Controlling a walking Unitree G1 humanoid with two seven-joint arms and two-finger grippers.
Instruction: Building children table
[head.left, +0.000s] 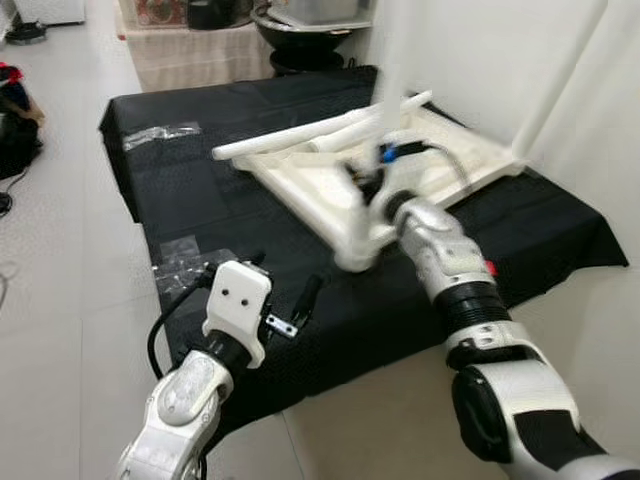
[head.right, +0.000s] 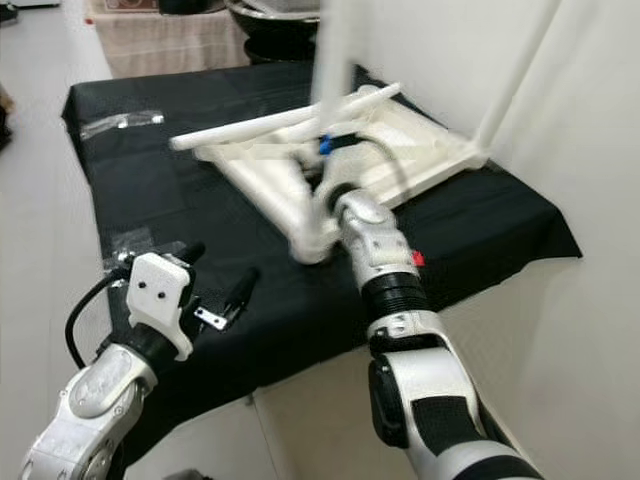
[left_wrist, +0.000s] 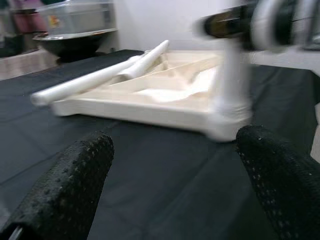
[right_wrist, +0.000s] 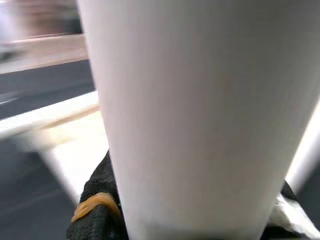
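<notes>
White leg (right_wrist: 200, 115) clamped in right end effector (head.left: 372, 185) at tabletop (head.left: 440, 165) corner.

Table parts laid out on the cloth before me

The tabletop (head.left: 420, 165) lies upside down on the cloth (head.left: 200, 190); a loose leg (head.left: 300, 137) rests across it, my right gripper (head.left: 372, 185) over it, my left gripper (head.left: 285, 300) nearer.
</notes>
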